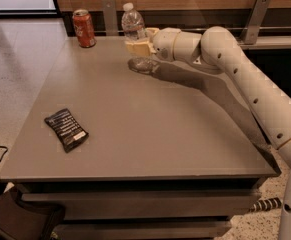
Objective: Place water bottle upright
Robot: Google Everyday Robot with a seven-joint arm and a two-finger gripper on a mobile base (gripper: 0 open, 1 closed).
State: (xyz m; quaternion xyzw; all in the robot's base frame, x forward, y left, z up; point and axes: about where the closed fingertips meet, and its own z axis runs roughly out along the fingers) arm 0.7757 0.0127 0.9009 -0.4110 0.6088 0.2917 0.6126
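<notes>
Over the far side of the grey table [135, 134], the small clear ribbed plastic water bottle [133, 24] is being held upright (cap uppermost) by the cream gripper [137, 47], clenched round its body, apparently for setting down.

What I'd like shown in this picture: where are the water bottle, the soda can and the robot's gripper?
water bottle [133, 28]: camera view, on its clear ribbed body above the gripper.
soda can [84, 30]: camera view, on its red side.
gripper [136, 48]: camera view, midway between its fingertips, closed around the bottle's lower body.
</notes>
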